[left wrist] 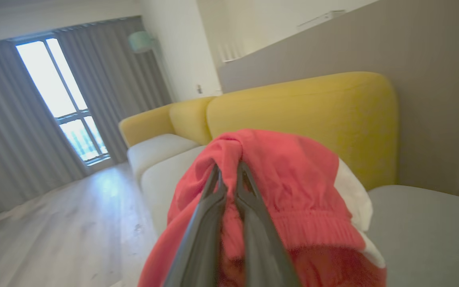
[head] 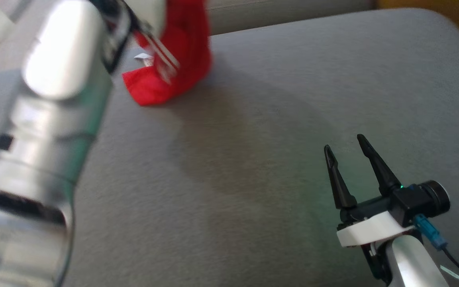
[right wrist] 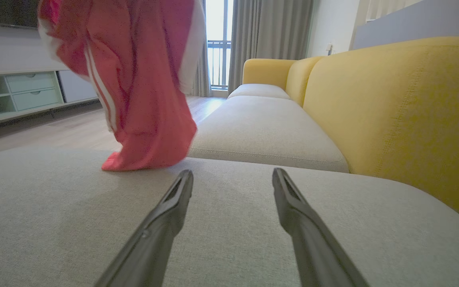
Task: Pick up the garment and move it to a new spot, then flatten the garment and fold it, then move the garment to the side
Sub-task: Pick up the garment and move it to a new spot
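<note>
The garment (head: 181, 52) is red with white side stripes. It hangs from above, and its lower end rests on the grey cushion (head: 253, 167) at the far left. My left gripper (left wrist: 227, 169) is shut on a bunched fold of the garment (left wrist: 289, 187), lifted off the cushion. In the head view my pale left forearm (head: 54, 119) rises along the left side toward the cloth. My right gripper (head: 345, 145) stands open low over the cushion at the lower right, nothing between its fingers. In the right wrist view the garment (right wrist: 142, 87) hangs ahead and to the left of that gripper (right wrist: 232, 175).
A yellow sofa back (right wrist: 397, 107) runs along the right, with pale seat cushions (right wrist: 265, 127) beyond the grey one. A low cabinet with drawers (right wrist: 26, 93) stands across the wooden floor (left wrist: 74, 223). Curtains and a window (left wrist: 62, 99) are behind.
</note>
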{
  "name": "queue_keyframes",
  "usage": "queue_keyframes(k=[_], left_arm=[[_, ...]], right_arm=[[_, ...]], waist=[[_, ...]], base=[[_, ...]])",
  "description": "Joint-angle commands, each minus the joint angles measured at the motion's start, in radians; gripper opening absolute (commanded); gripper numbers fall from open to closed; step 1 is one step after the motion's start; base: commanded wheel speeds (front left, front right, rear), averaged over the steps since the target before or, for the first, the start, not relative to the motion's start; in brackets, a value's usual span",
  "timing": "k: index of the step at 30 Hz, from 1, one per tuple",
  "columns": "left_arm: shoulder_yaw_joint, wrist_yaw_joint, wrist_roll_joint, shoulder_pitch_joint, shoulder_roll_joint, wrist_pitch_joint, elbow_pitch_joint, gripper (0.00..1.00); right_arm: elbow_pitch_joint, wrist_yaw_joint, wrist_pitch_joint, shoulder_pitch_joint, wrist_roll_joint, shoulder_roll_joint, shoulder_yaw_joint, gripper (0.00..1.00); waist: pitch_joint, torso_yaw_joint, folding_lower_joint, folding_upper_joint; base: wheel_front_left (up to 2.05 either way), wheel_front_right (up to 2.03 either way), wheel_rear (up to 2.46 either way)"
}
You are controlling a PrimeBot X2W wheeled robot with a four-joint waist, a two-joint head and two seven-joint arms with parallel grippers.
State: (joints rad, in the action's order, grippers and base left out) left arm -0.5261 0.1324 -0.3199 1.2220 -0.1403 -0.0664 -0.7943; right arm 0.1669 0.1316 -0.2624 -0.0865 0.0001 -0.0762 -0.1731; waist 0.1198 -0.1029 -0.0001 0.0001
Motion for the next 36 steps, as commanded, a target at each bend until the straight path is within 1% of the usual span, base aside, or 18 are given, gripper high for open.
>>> queue_keyframes(k=[1, 5, 8, 9, 12, 18, 19, 20, 21, 26, 30, 32, 33, 36], left_arm=[[0.006, -0.002, -0.018, 0.022, -0.032, -0.009, 0.050, 0.00], [-0.086, -0.002, -0.094, -0.070, -0.019, -0.056, 0.155, 0.00], [-0.151, -0.002, -0.129, -0.146, 0.005, -0.069, 0.194, 0.00], [-0.186, -0.002, -0.147, -0.196, 0.025, -0.069, 0.193, 0.00], [-0.217, -0.004, -0.172, -0.270, 0.055, -0.053, 0.163, 0.00], [-0.271, -0.037, -0.200, -0.361, 0.086, 0.032, 0.104, 0.00], [-0.277, -0.042, -0.210, -0.370, 0.088, 0.041, 0.100, 0.20], [-0.282, -0.049, -0.219, -0.376, 0.089, 0.054, 0.098, 0.94], [-0.289, -0.062, -0.226, -0.380, 0.089, 0.071, 0.104, 1.00], [-0.311, -0.141, -0.263, -0.414, 0.090, 0.154, 0.134, 1.00], [-0.294, -0.206, -0.275, -0.449, 0.089, 0.217, 0.136, 1.00], [-0.279, -0.227, -0.281, -0.464, 0.075, 0.229, 0.125, 1.00], [-0.279, -0.227, -0.281, -0.464, 0.075, 0.229, 0.125, 1.00], [-0.258, -0.252, -0.286, -0.465, 0.039, 0.228, 0.100, 1.00]], right_arm=[[-0.038, -0.001, 0.001, -0.014, 0.007, 0.007, -0.016, 1.00], [-0.045, -0.001, 0.001, -0.021, 0.011, 0.016, -0.018, 1.00], [-0.049, -0.001, 0.001, -0.031, 0.017, 0.021, -0.023, 1.00], [-0.051, -0.001, 0.001, -0.039, 0.021, 0.023, -0.028, 1.00], [-0.053, -0.001, 0.001, -0.047, 0.027, 0.025, -0.030, 1.00], [-0.062, -0.001, 0.001, -0.046, 0.052, 0.026, -0.025, 1.00], [-0.061, -0.001, 0.001, -0.044, 0.052, 0.026, -0.024, 1.00], [-0.059, -0.001, 0.001, -0.040, 0.052, 0.026, -0.023, 1.00], [-0.056, -0.001, 0.001, -0.037, 0.051, 0.026, -0.023, 1.00], [-0.041, -0.001, 0.001, -0.014, 0.039, 0.026, -0.022, 1.00], [-0.039, -0.001, 0.001, 0.010, 0.026, 0.026, -0.007, 1.00], [-0.040, -0.001, 0.001, 0.021, 0.018, 0.026, -0.004, 1.00], [-0.040, -0.001, 0.001, 0.021, 0.018, 0.026, -0.004, 1.00], [-0.042, -0.001, 0.001, 0.027, 0.010, 0.023, -0.006, 1.00]], waist=[[-0.007, -0.082, 0.0001, -0.0001], [0.026, -0.148, 0.0001, -0.0001], [0.059, -0.187, 0.0001, -0.0001], [0.083, -0.210, 0.0001, -0.0001], [0.114, -0.233, 0.0001, -0.0001], [0.147, -0.234, 0.0001, -0.0001], [0.144, -0.231, 0.0001, -0.0001], [0.138, -0.226, 0.0001, -0.0001], [0.131, -0.221, 0.0001, -0.0001], [0.069, -0.186, 0.0001, -0.0001], [0.026, -0.141, 0.0001, -0.0001], [0.014, -0.119, 0.0001, -0.0001], [0.014, -0.119, 0.0001, -0.0001], [0.021, -0.097, 0.0001, -0.0001]], base=[[0.00, 0.00, 0.00], [0.00, 0.00, 0.00], [0.00, 0.00, 0.00], [0.00, 0.00, 0.00], [0.00, 0.00, 0.00], [0.00, 0.00, 0.00], [0.00, 0.00, 0.00], [0.00, 0.00, 0.00], [0.00, 0.00, 0.00], [0.00, 0.00, 0.00], [0.00, 0.00, 0.00], [0.00, 0.00, 0.00], [0.00, 0.00, 0.00], [0.00, 0.00, 0.00]])
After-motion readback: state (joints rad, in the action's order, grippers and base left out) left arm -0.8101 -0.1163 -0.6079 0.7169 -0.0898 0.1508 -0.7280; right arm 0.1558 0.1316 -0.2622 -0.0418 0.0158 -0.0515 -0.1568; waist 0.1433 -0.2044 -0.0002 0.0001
